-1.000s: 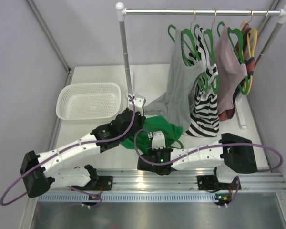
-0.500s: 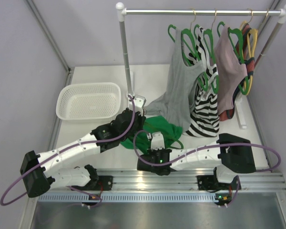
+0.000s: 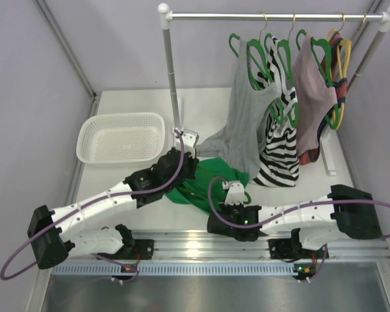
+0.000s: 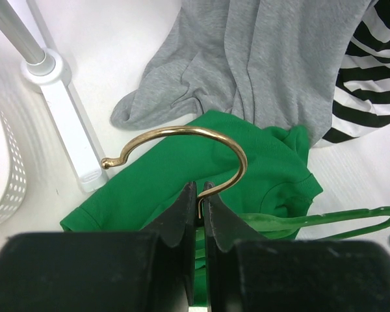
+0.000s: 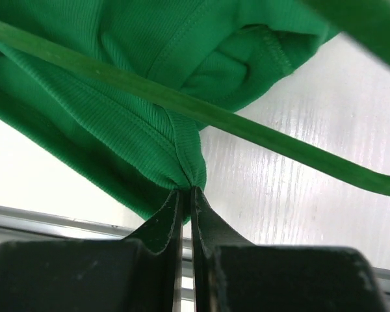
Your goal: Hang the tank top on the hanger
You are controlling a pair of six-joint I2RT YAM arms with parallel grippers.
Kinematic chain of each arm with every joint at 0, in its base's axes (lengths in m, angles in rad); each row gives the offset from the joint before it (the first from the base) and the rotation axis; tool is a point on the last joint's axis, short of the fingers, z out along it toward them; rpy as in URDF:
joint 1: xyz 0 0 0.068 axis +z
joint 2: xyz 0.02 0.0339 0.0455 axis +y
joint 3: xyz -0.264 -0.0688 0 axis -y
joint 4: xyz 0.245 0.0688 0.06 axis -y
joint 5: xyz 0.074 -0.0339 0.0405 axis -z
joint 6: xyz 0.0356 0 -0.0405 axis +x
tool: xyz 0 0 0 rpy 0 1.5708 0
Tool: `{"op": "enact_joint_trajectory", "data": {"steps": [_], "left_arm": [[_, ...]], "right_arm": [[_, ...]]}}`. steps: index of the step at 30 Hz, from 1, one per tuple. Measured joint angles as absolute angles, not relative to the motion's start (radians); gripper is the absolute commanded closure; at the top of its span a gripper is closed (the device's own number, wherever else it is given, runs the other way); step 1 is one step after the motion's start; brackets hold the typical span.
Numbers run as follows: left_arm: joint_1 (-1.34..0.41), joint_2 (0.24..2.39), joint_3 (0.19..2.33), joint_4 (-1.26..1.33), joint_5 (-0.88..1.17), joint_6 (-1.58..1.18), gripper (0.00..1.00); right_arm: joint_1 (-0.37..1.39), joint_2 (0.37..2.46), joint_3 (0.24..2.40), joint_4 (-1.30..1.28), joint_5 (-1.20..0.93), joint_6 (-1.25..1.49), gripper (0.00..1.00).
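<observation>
Nearest you, your right gripper (image 5: 185, 195) is pinched fully closed on a bunched fold at the edge of the bright green tank top (image 5: 97, 97), close to the table's (image 3: 133, 101) front edge. One thin arm of the green hanger (image 5: 279, 144) crosses the fabric just beyond those fingertips. A little farther in, your left gripper (image 4: 198, 195) is clamped tight on the stem of the hanger's gold hook (image 4: 182, 133), which curls upright above the jaws. The tank top lies crumpled on the table between the two grippers, under and around the hanger. Right behind it, the hem of the grey tank top (image 4: 260, 58) pools on the table and touches the green fabric, with the black-and-white striped top (image 4: 370, 84) hanging beside it. The rack's white foot (image 4: 68, 130) stands just to the left. Farther left sits the white perforated basket (image 3: 120, 136), only its own mesh floor showing. At the back, the rail (image 3: 273, 16) carries those tops, a mauve garment (image 3: 312, 97), more green hangers and a yellow hanger (image 3: 343, 55).
</observation>
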State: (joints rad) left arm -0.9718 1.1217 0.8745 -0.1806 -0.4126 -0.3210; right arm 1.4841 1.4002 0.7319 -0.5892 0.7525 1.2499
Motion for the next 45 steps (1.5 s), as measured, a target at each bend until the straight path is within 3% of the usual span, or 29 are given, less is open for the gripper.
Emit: {"op": "enact_joint_trajectory", "data": {"steps": [23,45], "left_arm": [[-0.976,0.947,0.815,-0.186,-0.444,-0.323,1.0],[-0.978,0.813,0.759,-0.181,-0.435,-0.285,1.0]], "right_arm": [[1.47,1.001,0.562,-0.657,0.804,1.373,1.0],[1.423,0.823,0.562,-0.736,0.805,1.343,1.0]]}}
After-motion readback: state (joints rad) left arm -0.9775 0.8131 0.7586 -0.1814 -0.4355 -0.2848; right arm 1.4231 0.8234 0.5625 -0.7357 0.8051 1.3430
